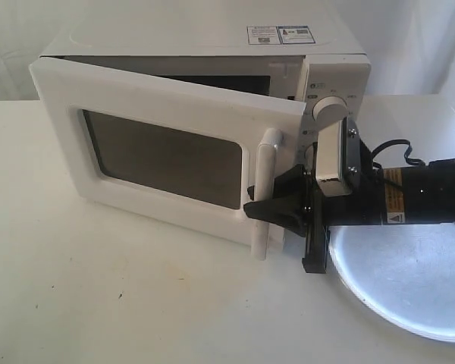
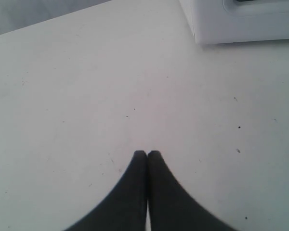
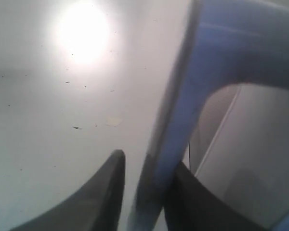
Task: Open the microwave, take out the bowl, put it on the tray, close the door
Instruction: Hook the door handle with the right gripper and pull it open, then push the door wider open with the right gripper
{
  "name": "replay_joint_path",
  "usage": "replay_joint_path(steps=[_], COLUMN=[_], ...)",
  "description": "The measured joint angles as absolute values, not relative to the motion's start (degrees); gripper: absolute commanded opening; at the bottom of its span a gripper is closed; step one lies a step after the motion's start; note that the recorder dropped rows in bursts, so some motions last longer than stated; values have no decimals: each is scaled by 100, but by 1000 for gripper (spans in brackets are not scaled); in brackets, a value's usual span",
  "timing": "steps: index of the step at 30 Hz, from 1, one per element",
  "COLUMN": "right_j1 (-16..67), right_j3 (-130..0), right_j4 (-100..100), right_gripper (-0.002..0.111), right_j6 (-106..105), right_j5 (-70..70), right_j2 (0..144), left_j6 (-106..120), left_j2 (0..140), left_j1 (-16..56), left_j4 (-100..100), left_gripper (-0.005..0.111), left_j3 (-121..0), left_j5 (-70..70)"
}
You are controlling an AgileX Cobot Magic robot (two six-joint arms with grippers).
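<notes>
Exterior view shows your right gripper (image 1: 267,203) pinching the door (image 1: 167,155) handle (image 1: 264,189), microwave (image 1: 212,114) partly open, bowl unseen; the left gripper (image 2: 147,154) is pressed together. Pull straight and the handle could slip free, or the arm could sweep over the tray (image 1: 409,273).

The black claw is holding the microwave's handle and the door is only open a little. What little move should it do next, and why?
Probably keep pulling the door wider. The right gripper is closed around the handle, but the door stands only partly open, so the inside is still hidden and no bowl can be reached yet. The tray waits nearby.
</notes>
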State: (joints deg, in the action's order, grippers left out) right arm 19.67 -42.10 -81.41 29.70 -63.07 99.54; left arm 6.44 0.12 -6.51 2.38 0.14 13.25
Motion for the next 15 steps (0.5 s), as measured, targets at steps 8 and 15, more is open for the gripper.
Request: replay_joint_path(steps=[8, 15], right_j1=[2028, 2055], right_j3=[-4314, -3947], right_j4=[-9502, -9953], right_gripper=[35, 12], right_j6=[5242, 7602], right_j5=[-5473, -5112], right_j2=[9185, 8288], left_j6=[644, 644], left_j2=[12, 12], left_j1=[-651, -651], left_j4=[238, 238], left_gripper=[0, 0], left_j3=[14, 14], left_j5=[1325, 1325])
